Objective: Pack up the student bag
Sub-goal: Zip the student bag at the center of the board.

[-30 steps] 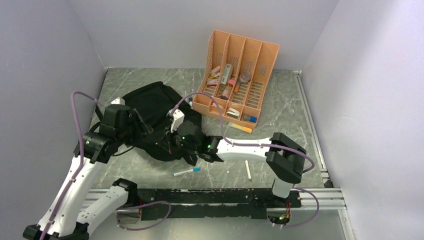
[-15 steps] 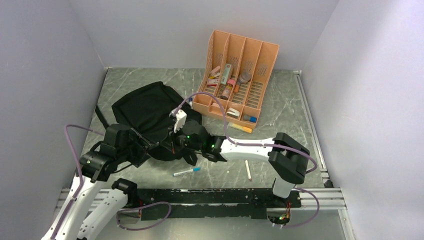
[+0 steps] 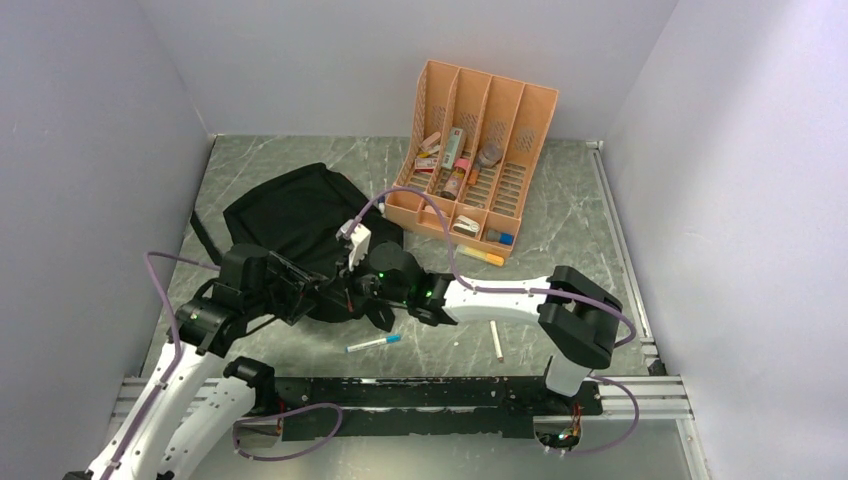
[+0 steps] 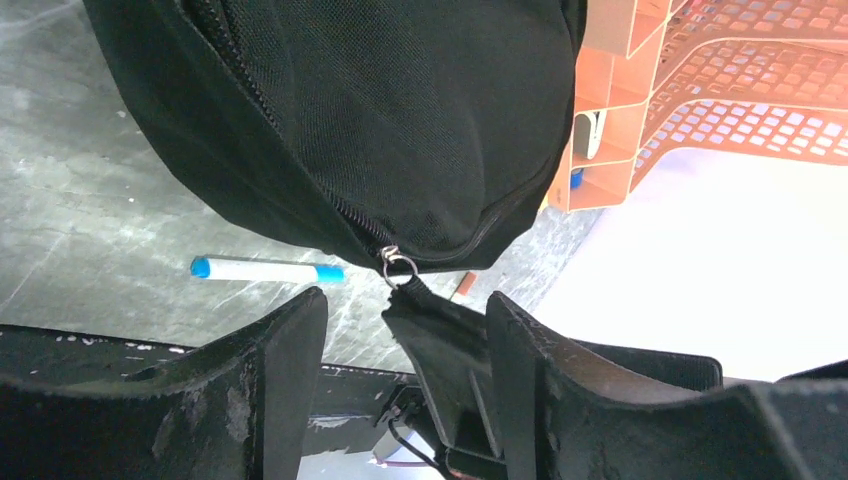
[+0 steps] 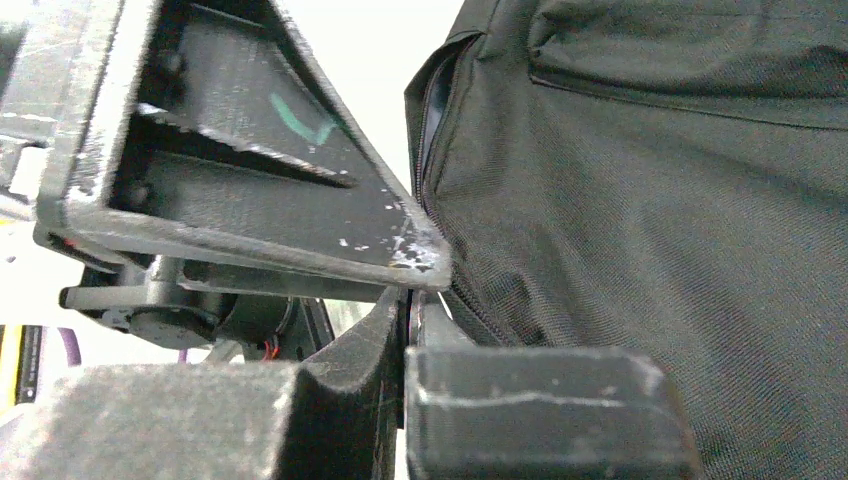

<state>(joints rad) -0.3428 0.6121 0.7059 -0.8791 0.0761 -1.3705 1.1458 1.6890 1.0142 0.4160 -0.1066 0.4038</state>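
A: How far along is the packing, in your judgement?

B: At the very beginning, I think. The large soft black fabric backpack [image 3: 290, 210] lies flat on the grey marbled table [image 3: 560, 200], at about ten o'clock from the table's middle, and I see nothing going into it. The zipper line that the left wrist view shows looks closed up to the small metal-ringed zipper pull [image 4: 398, 265].

A: And the things to pack?

B: Small items stand in the orange slotted plastic desk organizer [image 3: 478, 150] at one o'clock, just beside the bag. A white marker with a blue cap [image 3: 373, 343] lies loose at six o'clock, and a thin white stick [image 3: 496, 341] at five o'clock. So everything is left to do — opening, loading, closing.

A: What about the jaws?

B: The right gripper [image 5: 408, 310] is clenched at the bag's near edge. It appears to pinch the black tab of the zipper pull, though the tab is mostly hidden. The left gripper [image 4: 405, 305] is released, with its fingers wide apart on either side of that same spot, grasping nothing.

A: How does the bag look?

B: Limp and rather flat, of woven fabric, with a rounded corner toward six o'clock and a strap trailing toward nine o'clock. It is soft — I expect it would follow a tug unless something holds it down.
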